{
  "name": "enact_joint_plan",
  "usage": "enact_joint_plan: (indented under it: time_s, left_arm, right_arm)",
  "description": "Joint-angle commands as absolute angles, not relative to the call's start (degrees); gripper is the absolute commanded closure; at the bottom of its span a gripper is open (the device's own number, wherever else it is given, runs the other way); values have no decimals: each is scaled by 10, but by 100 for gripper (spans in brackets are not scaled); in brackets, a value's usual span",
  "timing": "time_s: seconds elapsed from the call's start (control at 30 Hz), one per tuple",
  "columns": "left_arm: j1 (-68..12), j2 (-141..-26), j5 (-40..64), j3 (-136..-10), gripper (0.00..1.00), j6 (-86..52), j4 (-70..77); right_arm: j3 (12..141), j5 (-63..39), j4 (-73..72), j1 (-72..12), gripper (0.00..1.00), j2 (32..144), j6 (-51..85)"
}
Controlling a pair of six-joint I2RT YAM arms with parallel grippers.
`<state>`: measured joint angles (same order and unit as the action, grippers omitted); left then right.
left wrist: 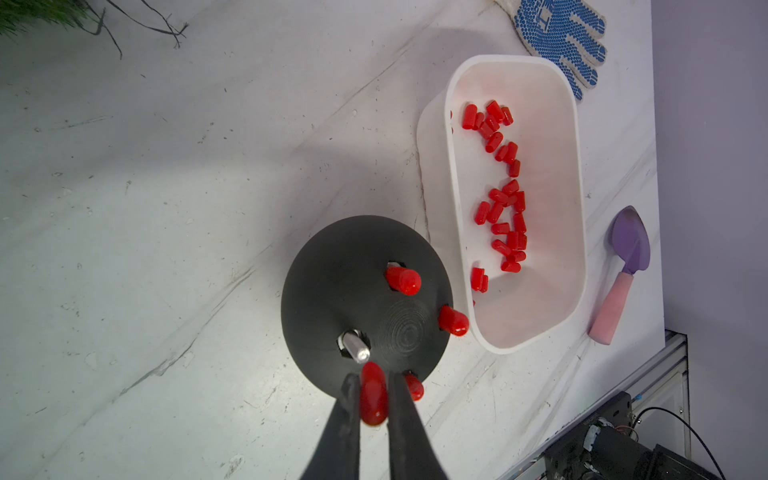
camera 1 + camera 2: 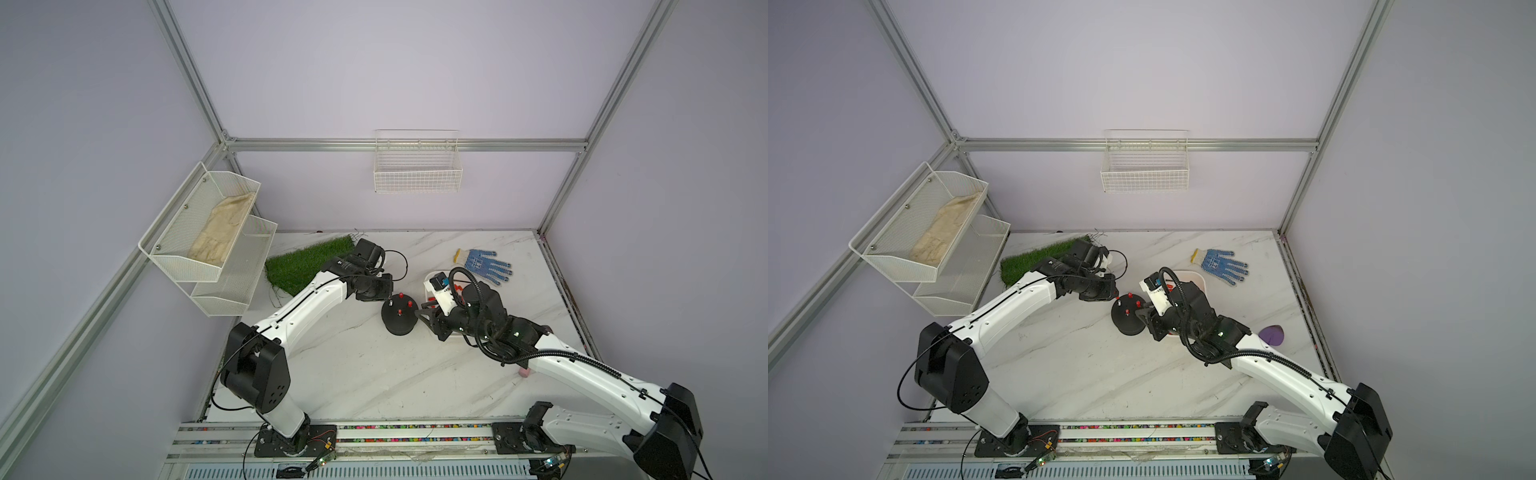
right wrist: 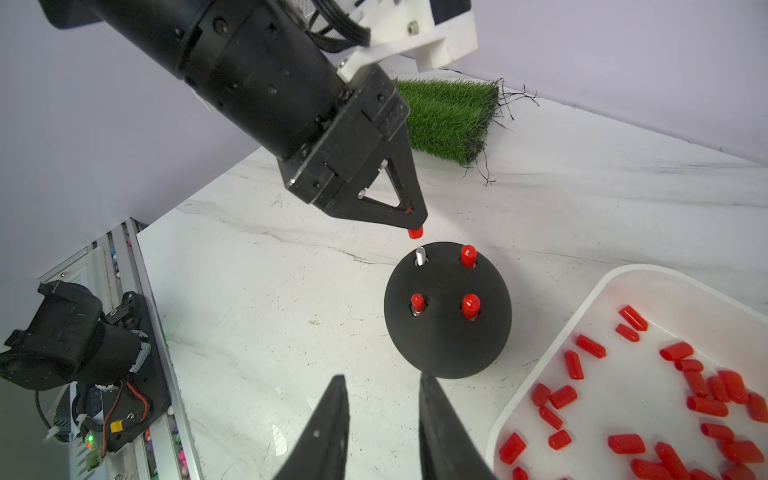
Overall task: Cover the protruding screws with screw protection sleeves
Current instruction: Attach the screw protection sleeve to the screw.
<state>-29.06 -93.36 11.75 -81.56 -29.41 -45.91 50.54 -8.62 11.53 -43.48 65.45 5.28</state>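
Between clenched black tapered jaws of left gripper [image 1: 372, 378], smooth red cylindrical sleeve [image 1: 373, 399] held; just below tips, bare silvery stud [image 1: 356, 345] on matte black dome [image 1: 332, 282]. Right gripper [image 3: 381, 376] parted, empty, beside dome.

— How is the domed base [image 3: 448, 340] finished?
— Matt black plastic is shown, finely ridged in rings at the crown. The bare screw [image 1: 356, 347] is seen as bright, polished metal.
— And each red sleeve [image 1: 494, 141]?
— Glossy, smooth plastic is shown, with highlights caught on the rounded ends. The tray [image 1: 434, 187] is seen as smooth white plastic, softly sheened.
— The rest?
— The tabletop [image 2: 374, 374] is finished smooth, marble-veined. The glove [image 2: 484, 264] is knitted cloth, dotted blue. The turf mat [image 3: 449, 116] is rough and fibrous.
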Motion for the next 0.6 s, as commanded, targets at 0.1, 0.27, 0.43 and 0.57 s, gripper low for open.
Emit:
enact_joint_plan:
  time_s: [0.1,0.27,0.43,0.57]
  left_arm:
    - [-297,-939,122,-823,86,-300,-447]
    - [-299,-944,123,-817,86,-299,-446]
    - [-301,-942,119,-811,86,-298,-446]
    - [-301,-937,109,-804,86,-299,-446]
  right_arm:
    - [505,-90,99,-431,68,646,50]
    - [503,-87,99,-431,68,641,50]
    - [504,-85,105,-432,68,636,50]
    - [502,-87,103,-431,68,635,50]
